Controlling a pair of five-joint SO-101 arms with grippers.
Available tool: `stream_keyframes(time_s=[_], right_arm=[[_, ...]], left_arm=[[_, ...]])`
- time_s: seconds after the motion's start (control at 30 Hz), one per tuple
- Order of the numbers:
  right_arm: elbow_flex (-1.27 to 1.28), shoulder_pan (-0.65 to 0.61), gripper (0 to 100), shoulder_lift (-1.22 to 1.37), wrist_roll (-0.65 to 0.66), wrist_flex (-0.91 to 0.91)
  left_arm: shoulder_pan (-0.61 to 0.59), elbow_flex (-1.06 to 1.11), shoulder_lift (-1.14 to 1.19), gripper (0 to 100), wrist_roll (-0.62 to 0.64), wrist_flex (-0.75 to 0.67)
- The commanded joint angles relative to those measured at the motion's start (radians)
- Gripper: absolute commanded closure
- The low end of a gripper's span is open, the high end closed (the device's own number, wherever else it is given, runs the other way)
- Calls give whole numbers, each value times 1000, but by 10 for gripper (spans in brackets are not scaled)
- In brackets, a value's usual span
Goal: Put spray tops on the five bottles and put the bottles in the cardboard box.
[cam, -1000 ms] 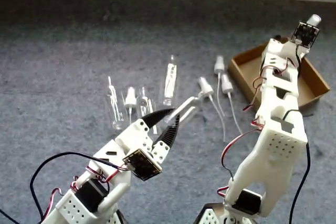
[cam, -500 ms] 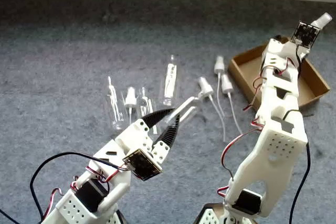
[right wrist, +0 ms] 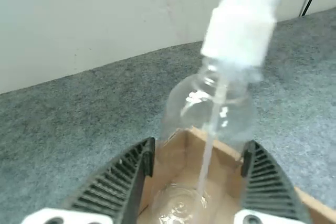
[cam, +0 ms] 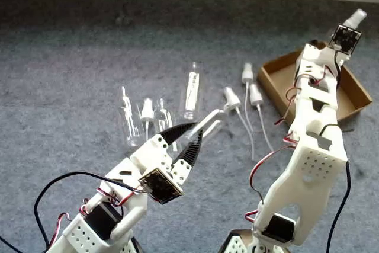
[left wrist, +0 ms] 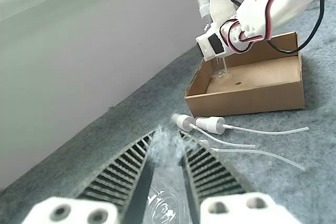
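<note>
My left gripper point(cam: 199, 128) point(left wrist: 168, 136) is shut on a clear open-necked bottle point(cam: 208, 124) point(left wrist: 164, 198), held low over the carpet. My right gripper point(cam: 349, 31) point(right wrist: 198, 148) point(left wrist: 216, 45) hangs over the cardboard box point(cam: 273, 80) point(left wrist: 252, 95) point(right wrist: 294, 198). Its fingers point(right wrist: 131, 177) stand open around a bottle with a white spray top point(right wrist: 210, 108) point(cam: 357, 18) point(left wrist: 220, 66). That bottle stands tilted with its base inside the box, with a gap to one finger. Three loose spray tops point(cam: 247, 74) point(left wrist: 210, 124) lie between the arms.
Left of centre are two clear bottles point(cam: 129, 125), with a loose white spray top point(cam: 147, 111) between them. Another bottle point(cam: 190, 93) lies on its side behind them. Grey carpet point(cam: 71, 75) covers the table, with a pale wall at the back.
The spray top of the bottle at my right gripper swung to the right, then a little back and up. Both arms kept still.
</note>
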Motion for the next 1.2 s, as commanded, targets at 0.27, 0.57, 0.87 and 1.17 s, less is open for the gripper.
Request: stream_keyframes(time_s=[0.27,0.57,0.87,1.17], right_arm=[[-58,7,814,-25,11,-35],[38,22,814,-33,130,-266],[246,-8,814,-25,298,-538],[255,-2,814,-22,112,-541]], left_arm=[[12,22,-7,996,6,18],[12,22,-7,996,6,25],[12,22,-7,996,6,25],[12,22,-7,996,6,25]])
